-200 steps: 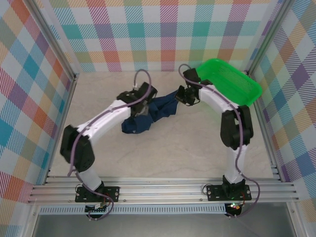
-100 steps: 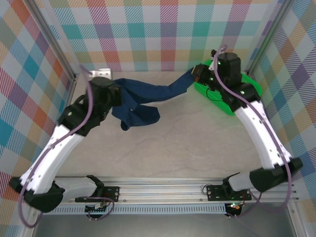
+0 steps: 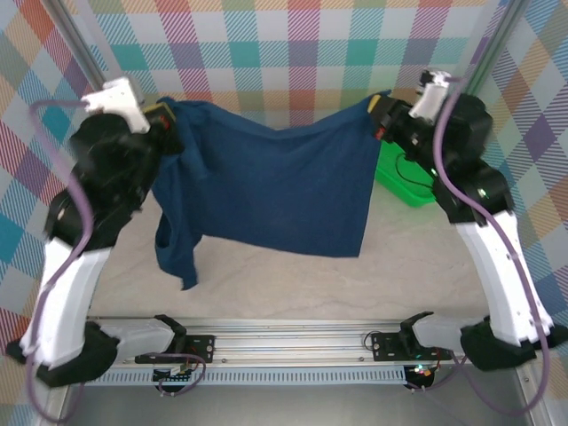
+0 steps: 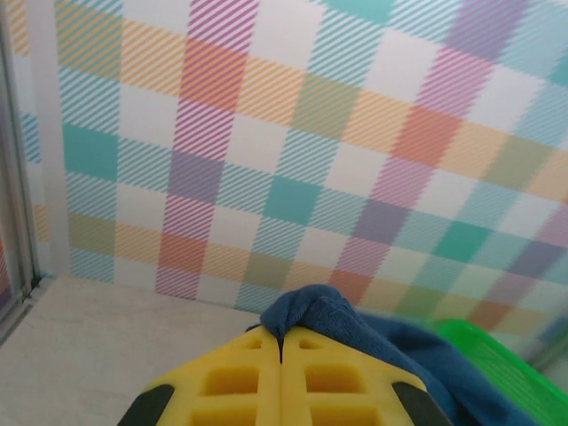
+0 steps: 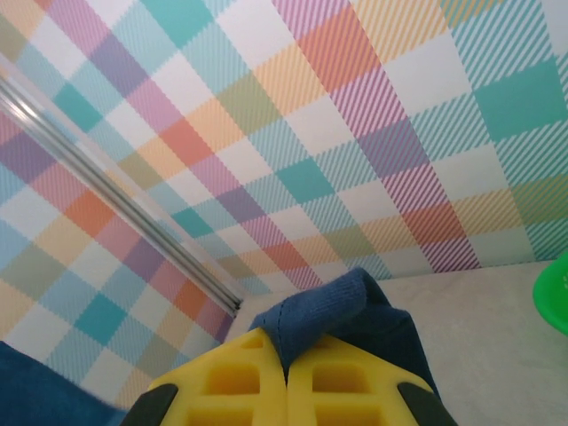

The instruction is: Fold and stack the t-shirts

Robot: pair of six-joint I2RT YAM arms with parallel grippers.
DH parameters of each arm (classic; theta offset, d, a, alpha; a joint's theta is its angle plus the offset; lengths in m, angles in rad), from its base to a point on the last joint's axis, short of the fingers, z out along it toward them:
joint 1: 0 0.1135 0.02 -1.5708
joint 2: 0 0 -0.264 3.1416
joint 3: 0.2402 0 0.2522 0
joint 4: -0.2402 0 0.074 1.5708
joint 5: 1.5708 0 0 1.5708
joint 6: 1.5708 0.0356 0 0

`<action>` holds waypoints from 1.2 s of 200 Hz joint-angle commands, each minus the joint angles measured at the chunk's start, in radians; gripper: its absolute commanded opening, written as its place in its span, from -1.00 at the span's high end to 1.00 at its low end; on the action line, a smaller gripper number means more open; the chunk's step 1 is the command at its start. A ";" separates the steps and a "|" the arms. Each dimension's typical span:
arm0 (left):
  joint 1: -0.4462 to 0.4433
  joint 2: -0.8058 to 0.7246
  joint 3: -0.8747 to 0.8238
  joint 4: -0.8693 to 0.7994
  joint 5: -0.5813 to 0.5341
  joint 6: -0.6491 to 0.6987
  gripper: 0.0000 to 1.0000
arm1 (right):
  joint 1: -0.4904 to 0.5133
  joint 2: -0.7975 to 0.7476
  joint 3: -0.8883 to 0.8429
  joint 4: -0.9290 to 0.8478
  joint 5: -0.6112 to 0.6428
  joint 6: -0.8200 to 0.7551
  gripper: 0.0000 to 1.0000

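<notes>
Both arms have risen and swung wide apart since half a second ago. The navy t-shirt (image 3: 275, 186), then a twisted band with a lump hanging low over the table (image 3: 426, 257), is now spread in the air between them. The left gripper (image 3: 165, 120) pinches its upper left corner and the right gripper (image 3: 383, 114) its upper right, with the top edge sagging a little between. The cloth hangs as a broad sheet above the table, one part trailing lower at the left. The side facing the overhead camera is plain dark blue. In each wrist view the yellow jaws are pressed together with a fold of blue fabric squeezed at their tips. The green basket (image 3: 404, 182) sits behind the shirt's right edge, near the plaid wall (image 3: 284, 53).
</notes>
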 commanded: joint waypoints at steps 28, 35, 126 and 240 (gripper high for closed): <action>0.344 0.610 0.284 -0.219 0.319 -0.166 1.00 | -0.053 0.514 0.204 -0.117 -0.056 0.100 1.00; 0.370 0.719 0.381 -0.261 0.359 -0.161 0.87 | -0.063 0.600 0.273 -0.164 -0.087 0.110 1.00; 0.370 0.513 -0.185 -0.307 0.342 -0.244 -0.44 | -0.027 0.645 -0.013 -0.168 -0.107 0.125 0.00; 0.462 0.240 -0.733 -0.199 0.515 -0.315 -0.31 | -0.222 1.004 0.252 -0.174 -0.189 0.159 0.18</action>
